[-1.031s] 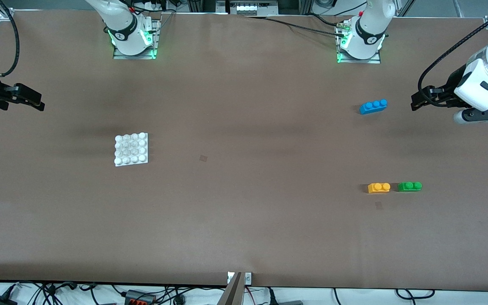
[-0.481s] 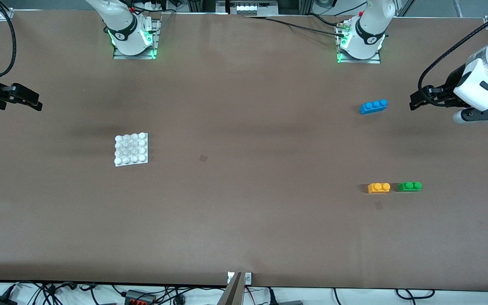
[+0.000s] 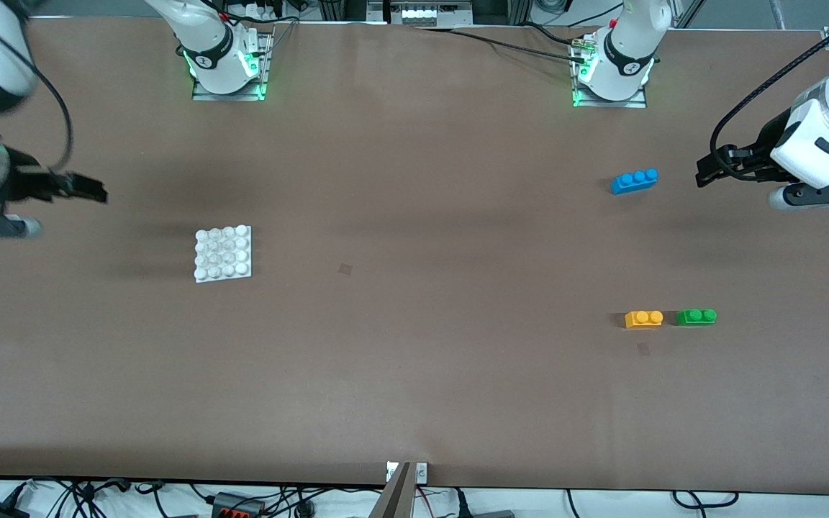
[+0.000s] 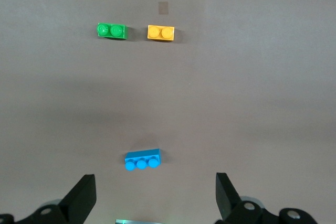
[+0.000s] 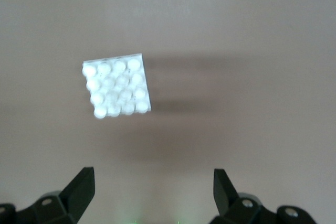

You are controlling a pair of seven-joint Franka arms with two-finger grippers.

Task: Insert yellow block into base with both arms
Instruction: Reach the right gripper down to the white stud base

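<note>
The yellow block (image 3: 644,318) lies on the table toward the left arm's end, beside a green brick (image 3: 696,316). It also shows in the left wrist view (image 4: 160,33). The white studded base (image 3: 223,253) lies toward the right arm's end and shows in the right wrist view (image 5: 117,92). My left gripper (image 3: 706,173) is open and empty over bare table beside the blue brick (image 3: 634,180); its wrist view shows its jaws wide apart (image 4: 156,198). My right gripper (image 3: 91,193) is open and empty over bare table beside the base; its jaws (image 5: 154,195) stand wide apart.
The blue three-stud brick (image 4: 142,159) lies farther from the front camera than the yellow block. The green brick (image 4: 112,30) sits close beside the yellow block. The arm bases (image 3: 227,65) stand along the table's edge. Brown table stretches between base and bricks.
My right gripper has swung in from the table's end toward the base. The left arm has barely moved. No brick has moved.
</note>
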